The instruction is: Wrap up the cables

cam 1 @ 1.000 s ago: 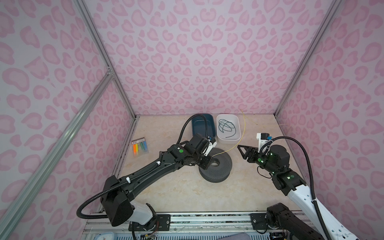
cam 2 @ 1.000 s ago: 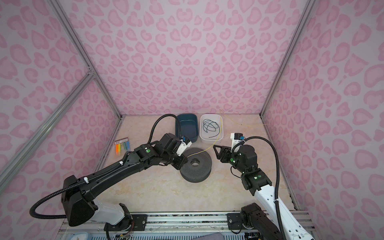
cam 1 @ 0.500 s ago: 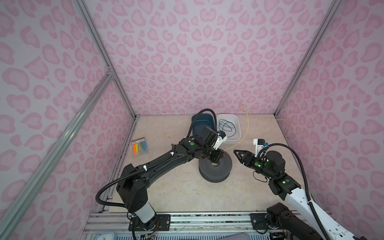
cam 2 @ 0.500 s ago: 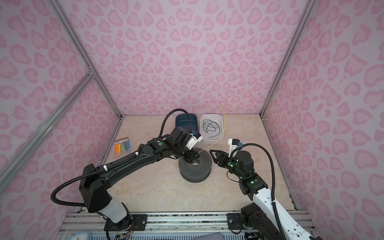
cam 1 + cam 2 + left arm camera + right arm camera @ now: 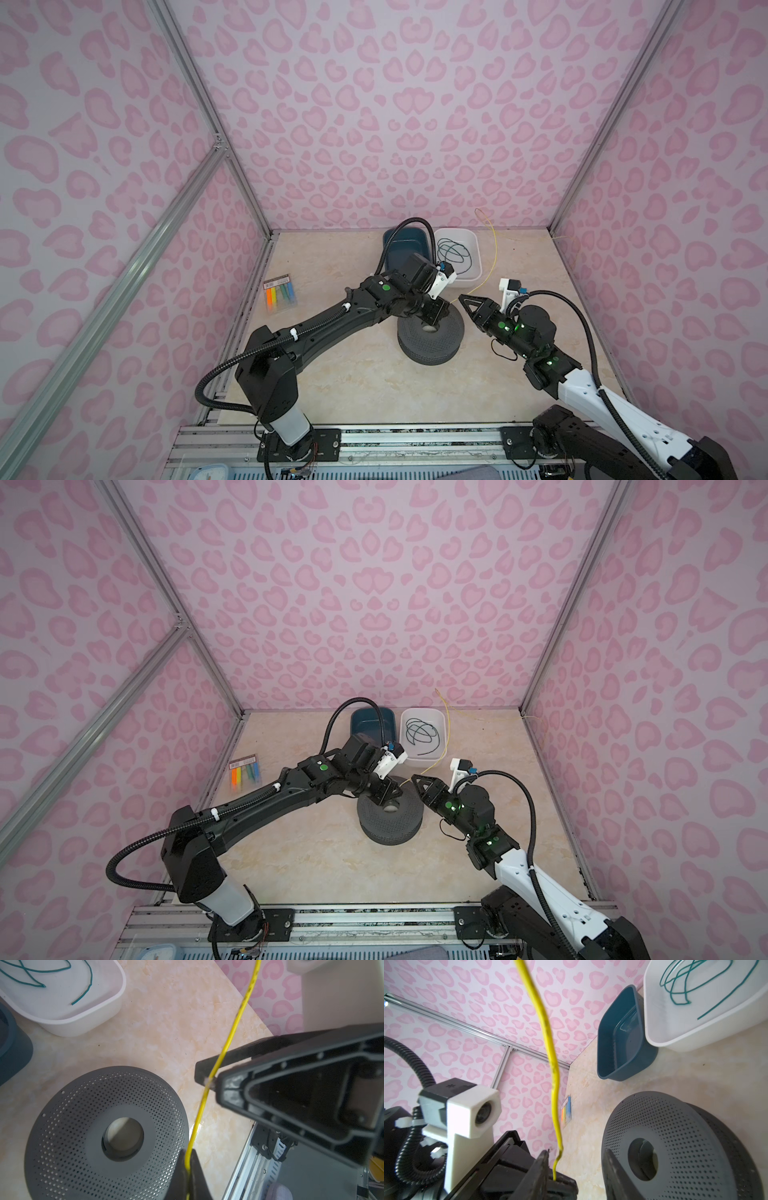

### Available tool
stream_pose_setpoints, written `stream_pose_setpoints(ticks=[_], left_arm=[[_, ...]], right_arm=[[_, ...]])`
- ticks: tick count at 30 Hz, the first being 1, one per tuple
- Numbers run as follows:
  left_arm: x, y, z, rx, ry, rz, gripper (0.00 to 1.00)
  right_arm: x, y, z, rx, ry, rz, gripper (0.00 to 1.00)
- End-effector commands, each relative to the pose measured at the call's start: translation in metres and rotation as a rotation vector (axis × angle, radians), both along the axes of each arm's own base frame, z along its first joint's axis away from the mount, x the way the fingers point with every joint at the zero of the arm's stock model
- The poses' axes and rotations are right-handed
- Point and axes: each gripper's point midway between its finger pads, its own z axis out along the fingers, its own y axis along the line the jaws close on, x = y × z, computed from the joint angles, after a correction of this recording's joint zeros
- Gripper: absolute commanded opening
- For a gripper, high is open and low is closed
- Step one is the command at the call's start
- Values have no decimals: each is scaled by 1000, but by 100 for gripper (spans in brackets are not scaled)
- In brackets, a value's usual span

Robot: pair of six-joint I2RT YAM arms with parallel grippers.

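Note:
The cable is one thin yellow wire (image 5: 494, 245) (image 5: 447, 729). It rises from the table's middle toward the back wall. My left gripper (image 5: 437, 312) (image 5: 388, 792) is over the grey perforated spool (image 5: 432, 345) (image 5: 390, 825), shut on the wire's lower end (image 5: 188, 1159). My right gripper (image 5: 463, 300) (image 5: 415, 780) comes in from the right, just above the left one. Its jaws stand open around the wire (image 5: 576, 1153); the wire (image 5: 548, 1036) runs close to one finger, and the other is well apart from it. In the left wrist view the wire (image 5: 228, 1036) crosses the right fingertips (image 5: 207, 1076).
A white bin (image 5: 473, 259) holding a loose dark green cord (image 5: 455, 253) stands at the back, with a dark blue bin (image 5: 397, 253) to its left. A pack of coloured ties (image 5: 280, 295) lies at the left. A metal rail (image 5: 415, 440) edges the front.
My left gripper has carried the wire from the spool's left side to above its middle. The right gripper has moved left up to the wire, and its jaws have narrowed.

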Motion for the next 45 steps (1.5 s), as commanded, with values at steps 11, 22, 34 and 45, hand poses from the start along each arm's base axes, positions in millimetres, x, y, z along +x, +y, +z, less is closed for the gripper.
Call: stream_pose_setpoints(ticks=[11,22,34,45], left_arm=[[3,-6,8,-47,-34,-11,4],[2,-6,10,-51,-41,-17,4],[17,49,44,-64,-145,120,45],[3,43,26,-101,-53,34,49]], right_arm=[[12,29,11,39,-24,83,20],[10,29,11,21,-26,85,0],[9,17,8,-56,-30,43,0],[10,25,10,-57,-36,74,0]])
